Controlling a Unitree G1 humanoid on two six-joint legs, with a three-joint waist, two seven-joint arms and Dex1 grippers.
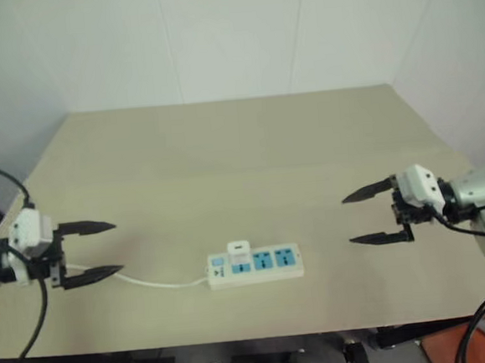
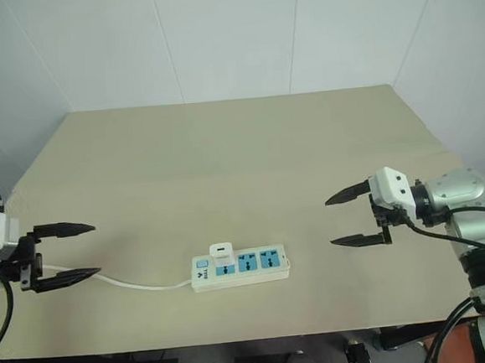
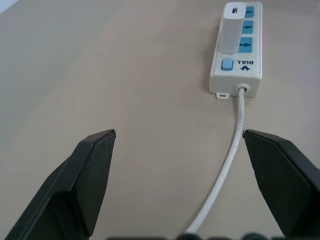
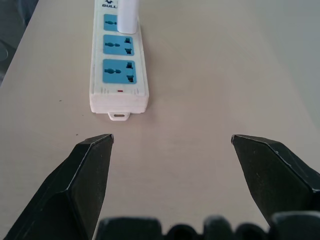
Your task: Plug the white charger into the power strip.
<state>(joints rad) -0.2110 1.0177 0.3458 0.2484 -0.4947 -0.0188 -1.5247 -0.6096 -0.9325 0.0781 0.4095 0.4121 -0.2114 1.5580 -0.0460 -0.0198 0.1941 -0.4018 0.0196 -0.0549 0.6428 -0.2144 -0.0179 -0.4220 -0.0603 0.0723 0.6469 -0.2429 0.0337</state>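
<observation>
Across the pale wooden table (image 1: 248,147), the power strip (image 1: 256,265) serves as the landmark: it lies flat near the front edge, its three blue sockets facing up and its thin white cord (image 1: 154,282) trailing off from the switch end toward the robot's left. To the left of the strip, well apart from it and above the cord, the left gripper (image 1: 95,251) hangs with its two black fingers spread wide and nothing between them. To the right of the strip, also well apart, the right gripper (image 1: 369,215) points back at it, likewise spread and empty. On the strip itself, the white charger (image 1: 238,251) stands upright in the socket next to the blue switch (image 3: 227,64); the other two sockets are bare.

Judged from this, the plugging looks done, and the step in hand is to draw clear. To do it well, both arms should leave along paths that stay high above the strip, and the left one should mind the cord beneath it, since a snag there could drag the strip and tip the charger. Whether the prongs are fully home cannot be told; the charger's body hides them.
</observation>
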